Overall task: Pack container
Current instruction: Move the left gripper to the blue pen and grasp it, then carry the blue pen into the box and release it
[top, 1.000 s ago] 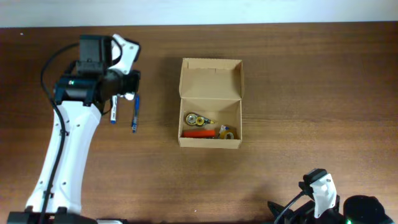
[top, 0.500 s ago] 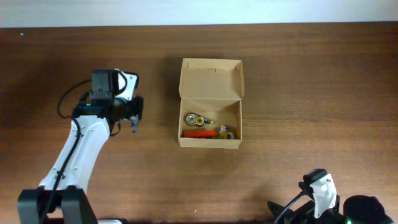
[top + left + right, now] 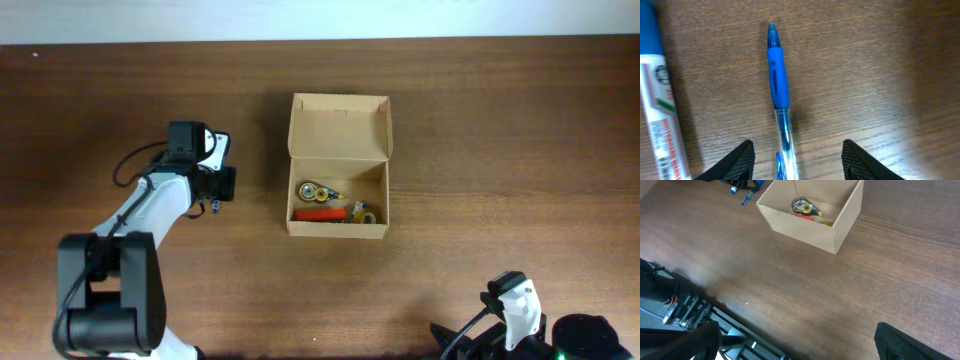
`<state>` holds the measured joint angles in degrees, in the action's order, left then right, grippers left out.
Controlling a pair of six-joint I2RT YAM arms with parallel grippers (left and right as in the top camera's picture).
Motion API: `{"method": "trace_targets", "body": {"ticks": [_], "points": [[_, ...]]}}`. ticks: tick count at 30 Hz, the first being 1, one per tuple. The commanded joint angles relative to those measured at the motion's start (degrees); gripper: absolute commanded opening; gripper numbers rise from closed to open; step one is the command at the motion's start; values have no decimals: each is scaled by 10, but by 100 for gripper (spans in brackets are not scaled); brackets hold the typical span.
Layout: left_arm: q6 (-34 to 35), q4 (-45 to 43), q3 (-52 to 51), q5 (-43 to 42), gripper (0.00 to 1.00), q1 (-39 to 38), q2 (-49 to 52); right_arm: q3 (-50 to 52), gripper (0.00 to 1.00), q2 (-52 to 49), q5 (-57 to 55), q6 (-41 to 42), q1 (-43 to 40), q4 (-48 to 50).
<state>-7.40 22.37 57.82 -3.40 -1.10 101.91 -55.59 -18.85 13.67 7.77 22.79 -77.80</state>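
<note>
The container [image 3: 337,229] is an open tan cardboard box at mid-table with its flap lid [image 3: 339,126] standing back; the right wrist view shows the container's front wall [image 3: 799,228]. Inside lie a yellow tape dispenser [image 3: 314,190], a red item [image 3: 319,213] and a small yellow roll [image 3: 368,215]. Left of the box, my left gripper [image 3: 799,162] is low over the table and open. Its fingertips [image 3: 742,159] straddle a blue pen [image 3: 777,82] without touching it. My right gripper [image 3: 800,345] stands open over bare wood near the front edge.
A white marker with a blue cap [image 3: 659,105] lies parallel to the pen, just left of my left gripper. The table's front edge and the metal frame [image 3: 687,312] under it show in the right wrist view.
My left arm has folded in and dropped toward the table, bringing the gripper down over the blue pen. The jaws stand slightly wider than a second ago. The right arm is still.
</note>
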Motion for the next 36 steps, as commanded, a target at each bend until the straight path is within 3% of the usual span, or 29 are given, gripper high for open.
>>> {"method": "trace_targets", "body": {"ticks": [1, 5, 13, 21, 28, 36], "points": [[7, -14, -5, 9, 54, 2, 20, -1, 99, 1, 7, 5, -4, 1], [7, -26, -5, 16, 53, 2, 37, -1, 99, 1, 7, 5, -4, 1], [7, -37, -5, 18, 40, 2, 58, -1, 99, 1, 7, 4, -4, 1], [7, -37, -5, 17, 6, 2, 78, -1, 99, 1, 7, 5, -4, 1], [22, -8, 21, 17, 2, 2, 71, -1, 99, 1, 7, 4, -4, 1], [22, 139, 185, 17, 2, -8, -12, -1, 99, 1, 7, 5, -4, 1]]}}
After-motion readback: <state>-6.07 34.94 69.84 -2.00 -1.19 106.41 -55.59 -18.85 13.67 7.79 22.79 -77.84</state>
